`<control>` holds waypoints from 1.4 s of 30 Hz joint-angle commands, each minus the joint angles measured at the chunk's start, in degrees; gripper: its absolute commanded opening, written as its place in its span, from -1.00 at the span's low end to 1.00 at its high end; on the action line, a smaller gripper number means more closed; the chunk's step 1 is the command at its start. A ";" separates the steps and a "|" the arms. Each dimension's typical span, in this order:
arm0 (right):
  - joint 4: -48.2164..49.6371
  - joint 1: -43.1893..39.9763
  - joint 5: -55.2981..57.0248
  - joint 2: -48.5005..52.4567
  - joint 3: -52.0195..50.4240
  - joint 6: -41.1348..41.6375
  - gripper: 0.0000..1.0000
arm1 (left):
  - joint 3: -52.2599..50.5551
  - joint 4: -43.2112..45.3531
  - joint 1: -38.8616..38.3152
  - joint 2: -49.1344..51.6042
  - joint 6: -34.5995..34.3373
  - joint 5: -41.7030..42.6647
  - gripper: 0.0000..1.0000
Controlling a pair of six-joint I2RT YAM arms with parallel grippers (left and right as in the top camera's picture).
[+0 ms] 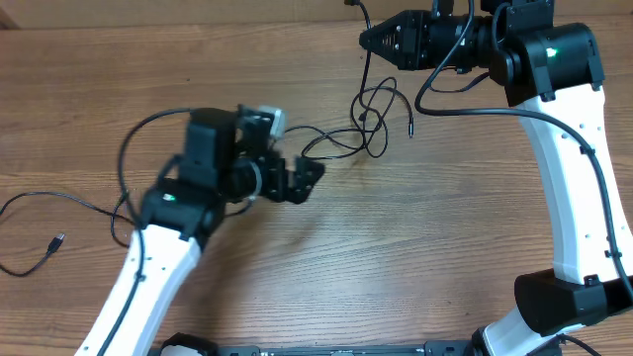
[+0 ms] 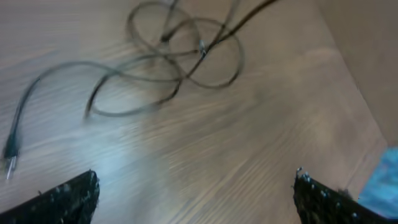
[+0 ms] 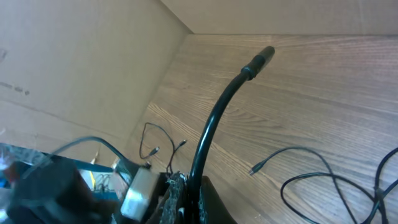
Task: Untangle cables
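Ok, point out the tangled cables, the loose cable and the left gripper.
tangled cables [image 1: 364,117]: overhead, crossing loops.
loose cable [image 1: 57,240]: overhead, plug end.
left gripper [image 2: 196,177]: left wrist, between open fingertips.

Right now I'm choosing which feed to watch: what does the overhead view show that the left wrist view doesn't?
Only overhead: the right gripper shut on a cable, and a separate cable lying far left. Only left wrist: a blurred blue object at the right edge. Both: the tangled loops on the wooden table and the open left gripper.
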 commanded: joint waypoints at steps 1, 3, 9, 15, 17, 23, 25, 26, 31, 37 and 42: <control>0.07 0.07 -0.48 -0.48 0.96 2.73 -0.92 | -4.61 10.10 -5.73 1.92 2.86 0.13 0.99; 0.02 0.07 -0.52 -0.61 1.03 2.78 -0.92 | -6.10 15.08 -8.41 3.72 2.86 -4.55 0.99; 0.09 0.07 -0.61 -2.05 1.14 5.46 -0.92 | -6.64 24.33 -14.88 13.44 2.86 -18.99 0.99; 0.04 -0.26 -0.42 -2.58 1.14 5.46 -0.92 | -6.64 25.99 -15.76 20.52 2.95 -25.62 0.99; 0.07 -0.24 -0.44 -2.58 1.14 5.49 -0.92 | -6.64 26.01 -15.76 22.34 4.70 -25.64 0.99; 0.04 -0.13 -0.42 -2.58 1.14 5.46 -0.92 | -6.64 28.63 -15.76 27.45 8.26 -29.55 0.99; 0.02 -0.13 -0.42 -2.58 1.14 5.46 -0.92 | -6.64 29.40 -15.78 28.52 8.24 -29.49 0.99; -0.07 -0.13 -0.42 -2.58 1.14 5.49 -0.92 | -6.64 29.68 -15.78 29.11 8.24 -29.51 0.98; -1.11 -0.13 -0.42 -2.58 1.11 5.46 -0.92 | -6.64 31.36 -15.61 30.16 8.26 -30.12 0.24; -5.90 -0.13 6.40 -2.58 1.11 5.46 -0.92 | -6.58 34.21 -15.54 30.14 8.24 -33.00 -0.91; -11.45 -0.15 17.66 -2.58 1.11 5.49 -0.92 | -5.92 33.33 -15.54 30.03 8.04 -40.17 -0.92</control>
